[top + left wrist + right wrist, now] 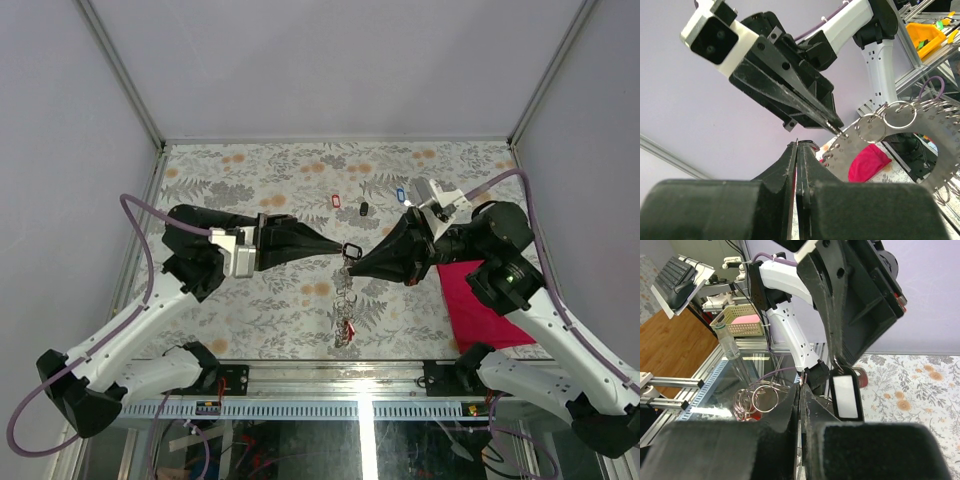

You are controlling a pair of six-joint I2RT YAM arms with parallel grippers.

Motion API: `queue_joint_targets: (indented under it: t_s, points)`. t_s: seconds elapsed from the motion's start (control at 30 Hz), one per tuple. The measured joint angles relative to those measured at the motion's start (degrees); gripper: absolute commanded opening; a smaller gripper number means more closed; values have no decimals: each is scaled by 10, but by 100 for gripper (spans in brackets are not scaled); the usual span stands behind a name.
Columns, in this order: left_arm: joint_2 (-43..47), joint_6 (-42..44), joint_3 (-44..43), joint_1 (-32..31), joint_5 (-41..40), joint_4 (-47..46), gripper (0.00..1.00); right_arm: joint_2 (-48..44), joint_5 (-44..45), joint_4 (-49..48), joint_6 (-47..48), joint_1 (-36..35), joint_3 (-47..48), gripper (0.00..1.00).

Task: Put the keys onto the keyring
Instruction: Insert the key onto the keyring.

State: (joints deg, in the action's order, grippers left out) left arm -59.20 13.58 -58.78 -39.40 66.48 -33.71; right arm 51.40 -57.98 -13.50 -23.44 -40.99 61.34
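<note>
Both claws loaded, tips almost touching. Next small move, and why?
Probably ease the left claw toward the right claw, lining the black key tag up with the keyring. Both claws are shut: the left pinches the tag's top, the right the keyring's edge, loops dangling; tag and ring are not yet joined.

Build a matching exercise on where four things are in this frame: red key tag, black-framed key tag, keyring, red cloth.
Things:
1 red key tag
2 black-framed key tag
3 keyring
4 red cloth

Places:
a pinched by the right claw
b loose on the table
c partly under the right arm
d dangling from the left claw

Pairs: 1-b; 2-d; 3-a; 4-c.
</note>
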Motion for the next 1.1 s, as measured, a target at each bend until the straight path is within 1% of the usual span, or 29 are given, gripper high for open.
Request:
queue_joint_targets:
  t_s: [0.07,0.17,0.3,0.4,0.57,0.63,0.7,0.9,1.0,1.1]
  points:
    - [6,-2,2,0,-1,-5,0,3,0,-9,-9,1,-6,0]
    - [12,-9,7,1,-4,-15,0,10,-4,-47,-43,10,-21,0]
    - [12,-35,23,14,-6,-54,0,22,-22,-149,-124,52,-52,0]
    - [3,-83,43,41,-5,-123,0,40,-33,-250,-201,80,-77,0]
    - [-38,-210,75,88,-5,-295,0,99,-41,-468,-352,105,-108,0]
    - [-58,-257,80,96,-5,-357,0,126,-41,-537,-404,108,-110,0]
    - [-70,-289,81,99,-5,-399,0,143,-41,-582,-440,109,-110,0]
    - [-74,-334,81,99,-5,-466,0,146,-40,-617,-460,109,-110,0]
    - [-74,-341,83,99,-5,-478,0,145,-40,-612,-456,109,-110,0]
    - [-70,-337,90,103,-7,-476,0,135,-40,-577,-433,109,-110,0]
